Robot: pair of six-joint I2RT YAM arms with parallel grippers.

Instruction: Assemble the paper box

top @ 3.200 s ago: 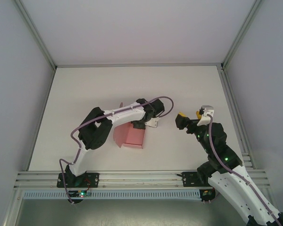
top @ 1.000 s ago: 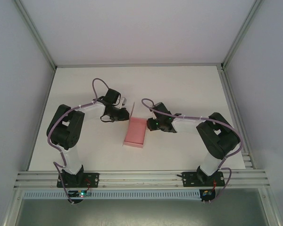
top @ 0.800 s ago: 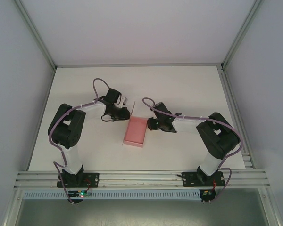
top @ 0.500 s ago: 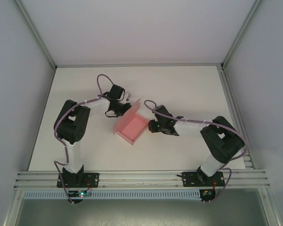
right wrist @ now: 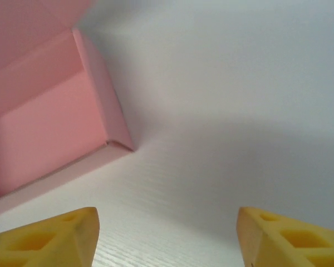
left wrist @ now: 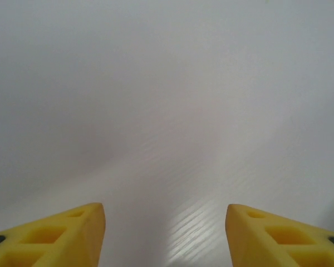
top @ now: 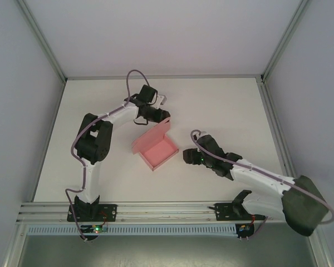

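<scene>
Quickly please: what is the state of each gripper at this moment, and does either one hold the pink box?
Left gripper: open, holding nothing.
Right gripper: open, holding nothing; the pink paper box lies ahead of it, not gripped.

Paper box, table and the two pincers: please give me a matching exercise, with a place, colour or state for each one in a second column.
1. paper box
2. left pincer
3. right pincer
4. table

A. white
B. open, to the right of the paper box
C. pink, flap raised
D. open, on the far side of the paper box

Pairs: 1-C, 2-D, 3-B, 4-A
</scene>
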